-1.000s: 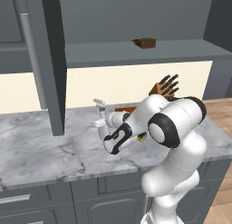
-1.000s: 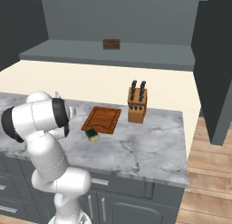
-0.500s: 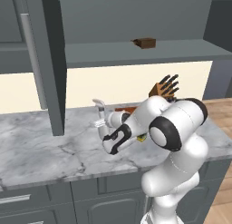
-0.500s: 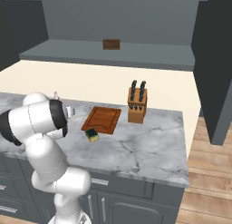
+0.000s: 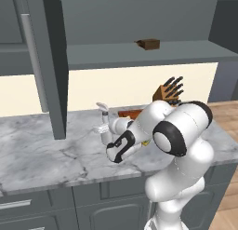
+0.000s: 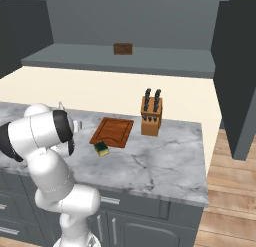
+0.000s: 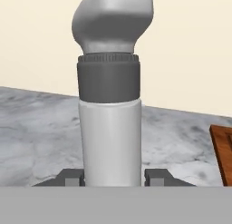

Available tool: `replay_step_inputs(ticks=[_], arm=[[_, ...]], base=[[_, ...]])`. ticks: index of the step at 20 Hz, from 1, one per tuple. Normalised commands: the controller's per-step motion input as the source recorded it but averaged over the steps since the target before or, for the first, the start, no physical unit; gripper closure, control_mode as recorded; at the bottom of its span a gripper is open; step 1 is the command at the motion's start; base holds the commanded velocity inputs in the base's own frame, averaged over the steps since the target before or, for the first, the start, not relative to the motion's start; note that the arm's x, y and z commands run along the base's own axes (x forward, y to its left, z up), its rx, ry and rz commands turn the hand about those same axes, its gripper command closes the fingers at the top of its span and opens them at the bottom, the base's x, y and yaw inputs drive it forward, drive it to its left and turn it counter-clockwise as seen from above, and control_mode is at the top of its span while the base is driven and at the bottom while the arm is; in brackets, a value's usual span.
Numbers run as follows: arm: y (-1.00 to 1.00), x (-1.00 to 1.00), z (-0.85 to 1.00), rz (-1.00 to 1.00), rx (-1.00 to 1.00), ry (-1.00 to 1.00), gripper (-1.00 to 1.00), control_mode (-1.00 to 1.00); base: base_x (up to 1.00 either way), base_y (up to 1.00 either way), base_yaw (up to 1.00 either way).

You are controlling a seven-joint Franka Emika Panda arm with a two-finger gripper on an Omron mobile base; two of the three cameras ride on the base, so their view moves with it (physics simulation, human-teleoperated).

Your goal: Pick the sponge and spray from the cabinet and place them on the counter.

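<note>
While the white arm is bending low over the near part of the counter [image 5: 42, 154], the gripper [image 7: 113, 177] is clasping the spray [image 7: 111, 128], its two dark fingers [image 7: 70, 176] pressing against either side of the bottle's pale body in the hand view. From the left base camera the spray [image 5: 104, 126] is standing upright at the arm's end, its white trigger nozzle at the top and its base down at the marble, though whether it is touching the slab or hanging just above it cannot be told. Just right of the arm in the right base view, the sponge [image 6: 102, 149] is lying flat on the counter [image 6: 165, 166], yellow below and dark green on top, beside the near left corner of the brown cutting board [image 6: 113, 132]. Farther right, the wooden knife block [image 6: 151, 116] is standing with its dark handles sticking up, near the cream back wall. Above and beyond all this, the cabinet [image 5: 51, 66] is hanging open, its dark door swung out at the left with a long silver handle [image 5: 32, 61], and a small brown box [image 6: 123, 48] is sitting alone on the grey inner shelf [image 6: 165, 66].
</note>
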Motion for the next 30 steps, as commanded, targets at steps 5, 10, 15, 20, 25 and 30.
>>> replay_step_inputs(ticks=[5, 10, 15, 20, 25, 30], arm=[[-0.03, -0.03, 0.0, 0.0, 0.07, -0.05, 1.0, -1.0], [0.0, 0.09, 0.0, -0.01, 0.02, -0.02, 1.0, -1.0], [0.0, 0.0, 0.0, 0.0, 0.0, 0.0, -1.0, -1.0], [0.0, 0.0, 0.0, 0.0, 0.0, 0.0, -1.0, -1.0], [-0.04, -0.08, 0.06, 0.0, 0.01, -0.01, -1.0, -1.0], [-0.15, -0.23, 0.08, 0.0, 0.03, -0.01, -1.0, -1.0]], base=[[0.0, 0.0, 0.0], [0.0, 0.0, 0.0], [0.0, 0.0, 0.0], [0.0, 0.0, 0.0], [0.0, 0.0, 0.0], [0.0, 0.0, 0.0]])
